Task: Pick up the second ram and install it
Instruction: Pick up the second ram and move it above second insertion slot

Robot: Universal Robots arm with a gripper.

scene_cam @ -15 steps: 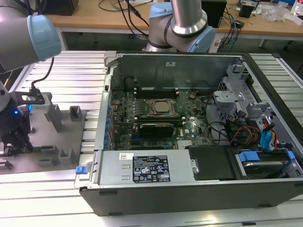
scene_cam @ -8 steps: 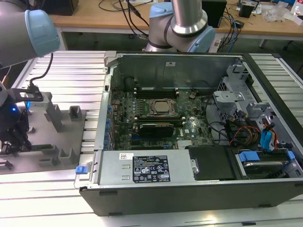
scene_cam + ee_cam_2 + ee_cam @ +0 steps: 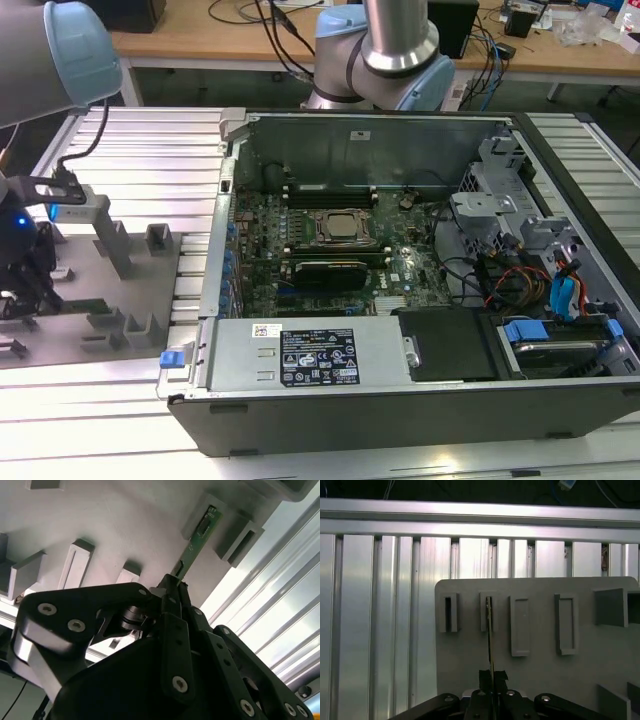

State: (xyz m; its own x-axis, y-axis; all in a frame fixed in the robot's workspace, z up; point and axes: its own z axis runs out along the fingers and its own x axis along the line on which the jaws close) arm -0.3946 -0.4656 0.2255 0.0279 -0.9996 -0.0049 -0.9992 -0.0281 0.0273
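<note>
The second ram (image 3: 197, 545), a thin green stick, stands on edge in the grey holder tray (image 3: 125, 525), its far end seated in a slotted block. My gripper (image 3: 175, 586) is shut on the stick's near end, one black finger on each side. In the first wrist view the ram (image 3: 490, 640) appears edge-on, running from my gripper (image 3: 492, 677) into a slot of the tray (image 3: 540, 680). In the exterior view my gripper (image 3: 28, 300) is low over the tray (image 3: 130, 290) at the exterior view's left, with the ram (image 3: 75, 305) lying along the tray.
The open computer case (image 3: 560, 170) lies to the exterior view's right of the tray, with the CPU socket (image 3: 340, 228) and black memory slots (image 3: 330, 190) beside it. Ribbed aluminium table rails (image 3: 150, 150) surround the tray. Cables and drive cages (image 3: 540, 270) fill the case's right end.
</note>
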